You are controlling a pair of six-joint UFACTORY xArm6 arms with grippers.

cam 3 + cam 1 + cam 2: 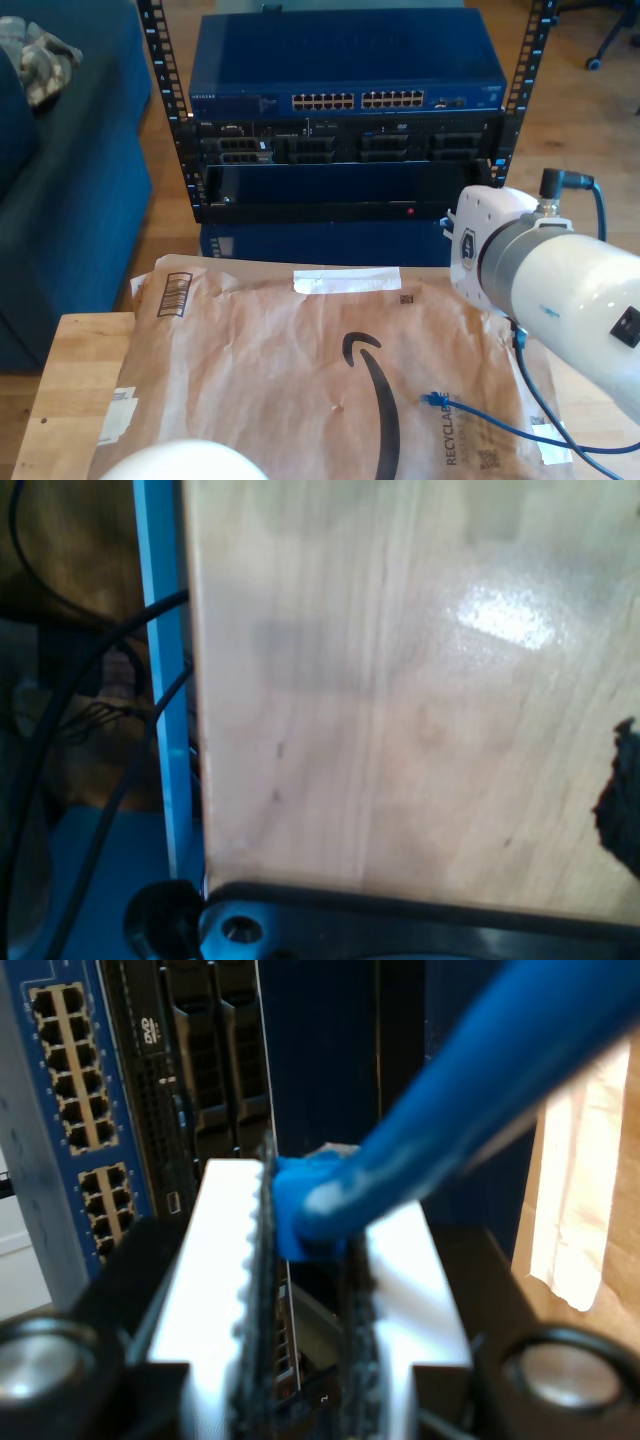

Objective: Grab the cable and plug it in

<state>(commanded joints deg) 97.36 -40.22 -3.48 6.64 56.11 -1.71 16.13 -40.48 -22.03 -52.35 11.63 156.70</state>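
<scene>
You see the cable (470,1110) as a thin bright blue cord; in the second wrist view its blue plug end (305,1210) sits clamped between the white pads (215,1280) of my second gripper (305,1305), jaws narrow around it. In the exterior view, the cable's other clip plug (433,399) lies loose on the brown paper mailer (300,380), the cord trailing toward the exterior view's right, under the white arm (560,280).

Surface, exterior view's left to right: blue sofa (60,200), wooden table (70,370) under the mailer, blue network switch (345,65) in a black rack (340,150) behind.

First wrist view: pale wood tabletop (400,700), blue edge strip (165,680). You cannot tell how my first gripper's jaws stand.
</scene>
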